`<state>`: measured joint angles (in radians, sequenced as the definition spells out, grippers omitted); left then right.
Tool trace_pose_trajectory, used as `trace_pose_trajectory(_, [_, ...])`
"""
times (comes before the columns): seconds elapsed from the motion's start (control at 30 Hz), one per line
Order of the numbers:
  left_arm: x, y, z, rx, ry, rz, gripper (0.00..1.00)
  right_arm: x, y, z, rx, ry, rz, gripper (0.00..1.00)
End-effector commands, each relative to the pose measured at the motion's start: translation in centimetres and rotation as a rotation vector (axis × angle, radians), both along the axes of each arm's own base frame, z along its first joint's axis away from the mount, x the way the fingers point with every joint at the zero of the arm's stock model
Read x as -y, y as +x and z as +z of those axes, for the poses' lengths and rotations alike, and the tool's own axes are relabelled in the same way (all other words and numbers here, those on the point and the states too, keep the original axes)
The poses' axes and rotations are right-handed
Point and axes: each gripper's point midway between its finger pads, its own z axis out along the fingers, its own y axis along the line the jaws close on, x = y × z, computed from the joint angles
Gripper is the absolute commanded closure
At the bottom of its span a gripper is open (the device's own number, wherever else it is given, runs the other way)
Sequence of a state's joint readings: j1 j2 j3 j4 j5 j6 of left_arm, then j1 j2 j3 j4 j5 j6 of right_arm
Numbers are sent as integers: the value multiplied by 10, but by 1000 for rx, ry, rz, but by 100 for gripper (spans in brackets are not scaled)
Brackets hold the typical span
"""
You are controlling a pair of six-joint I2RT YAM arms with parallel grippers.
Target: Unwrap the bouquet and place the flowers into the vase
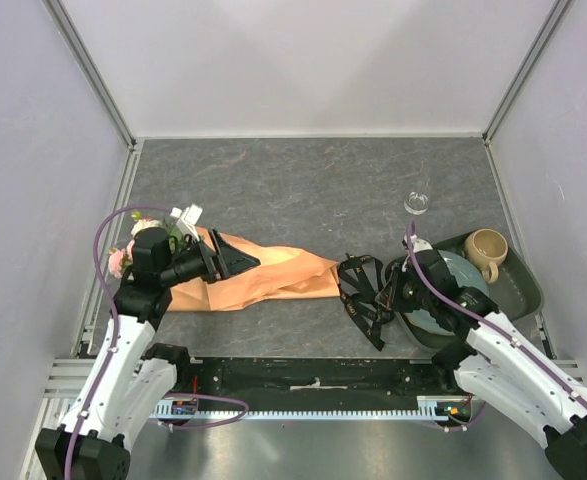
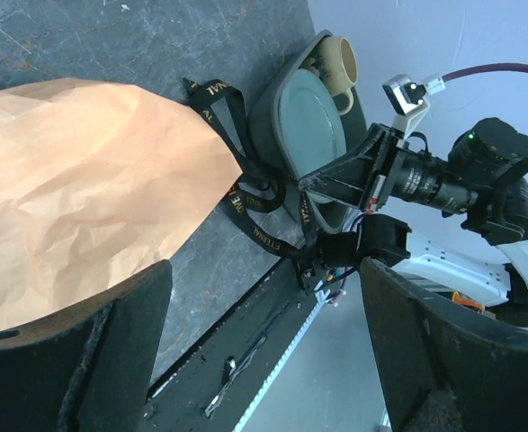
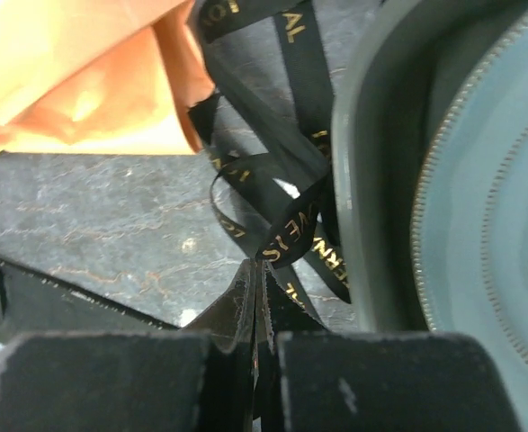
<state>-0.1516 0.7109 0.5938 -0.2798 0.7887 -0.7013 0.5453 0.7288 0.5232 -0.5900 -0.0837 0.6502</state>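
- The left claw (image 2: 264, 360) is standing released: its two fingers (image 2: 75, 351) are spreading wide, with nothing between them.
- Directly beneath and ahead of the left claw, the orange-tan paper (image 2: 66, 180) is lying opened and creased on the table (image 1: 303, 180). Neither finger is touching the sheet.
- Behind the left claw, beside its wrist, the flowers (image 1: 121, 260) are lying at the end of the paper. A pink bloom is showing on the wall side of the wrist and pale blossoms on its far side. The arm is hiding the stems.
- Farther ahead of the left claw, at the opposite end of the paper, the black ribbon (image 1: 363, 295) with gold lettering is lying in loose loops, and one strand is meeting the paper's edge.
- The right claw (image 3: 256, 279) is clenching: its fingertips are pressing together and pinching a strand of the ribbon right at the tips.
- Just beside the right claw, on the side away from the paper, the rim of the grey-green tray (image 3: 371, 180) is running close alongside the ribbon loops.
- Inside the tray, past that rim, the blue-grey plate (image 3: 488, 198) is lying. In the overhead view the right claw's wrist is hanging over it.
- Beyond the plate, the beige mug (image 1: 488, 250) is sitting in the tray's far corner.
- Past the tray's far rim, the vase (image 1: 416, 203) is standing upright on the table, apart from the tray and well apart from the flowers.
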Motion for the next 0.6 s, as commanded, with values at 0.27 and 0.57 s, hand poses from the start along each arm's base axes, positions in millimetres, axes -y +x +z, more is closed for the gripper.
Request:
trace_pose_trajectory(0.27, [-3,-21,-5,-77,-39,24,11,3,24,-3,83,-31,-56,36])
trace_pose_trajectory(0.57, [-16,-5,26,93,122,49,12,-46,36,59,295,-82,31,19])
